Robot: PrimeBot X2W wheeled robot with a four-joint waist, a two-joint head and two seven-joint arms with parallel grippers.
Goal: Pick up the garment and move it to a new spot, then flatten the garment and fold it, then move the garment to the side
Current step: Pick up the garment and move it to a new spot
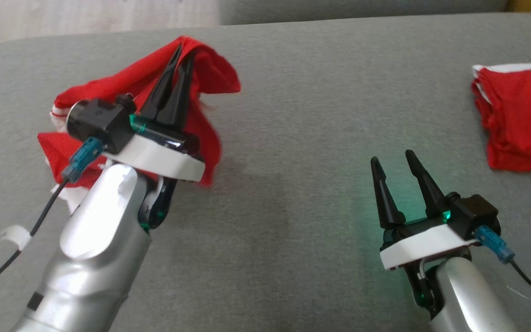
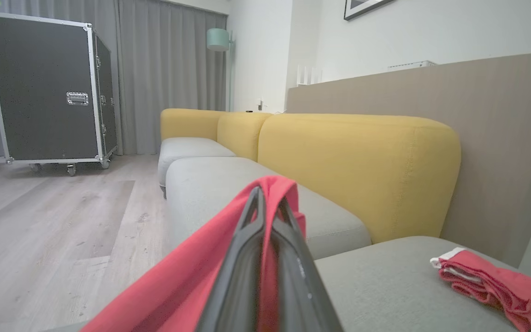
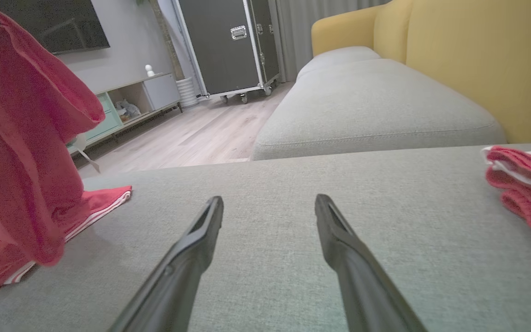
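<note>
Open passage over cushion [image 1: 293,138] centre; hanging red garment [image 1: 210,78] blocks left; folded red pile [image 1: 523,120] at right edge.

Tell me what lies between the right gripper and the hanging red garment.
Nothing but bare grey cushion separates the right gripper from the red garment, as the head view shows.

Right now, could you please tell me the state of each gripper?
Left gripper: shut on the red garment.
Right gripper: open, holding nothing.
</note>
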